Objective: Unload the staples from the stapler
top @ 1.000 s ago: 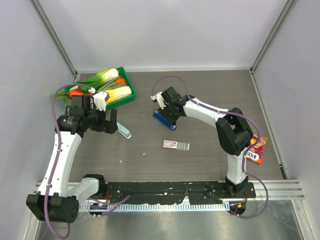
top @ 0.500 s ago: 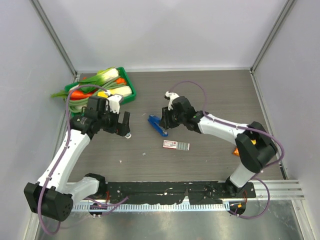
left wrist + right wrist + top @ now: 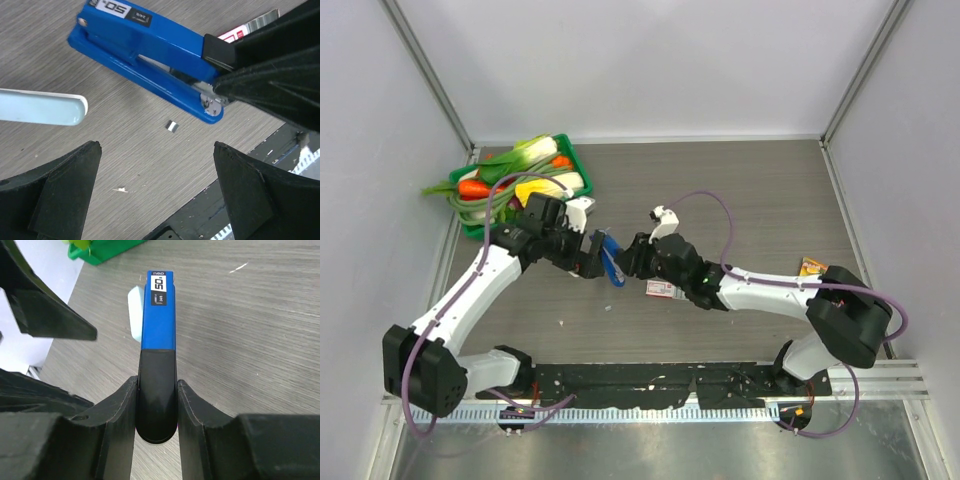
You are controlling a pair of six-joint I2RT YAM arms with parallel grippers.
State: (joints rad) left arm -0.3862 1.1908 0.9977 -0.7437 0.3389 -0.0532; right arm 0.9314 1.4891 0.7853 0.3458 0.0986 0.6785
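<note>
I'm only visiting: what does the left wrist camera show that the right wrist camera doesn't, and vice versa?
Only the left wrist view shows a small loose metal bit on the tabletop and a corner of the pink-and-white box. Only the right wrist view shows the green tray. Both show the blue stapler, the right gripper shut on its black end, and the pale-blue oblong beside it.

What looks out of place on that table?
A tiny silvery scrap, perhaps a loose staple, lies on the table close by the stapler that the right gripper holds; a pale fleck lies nearby too.
</note>
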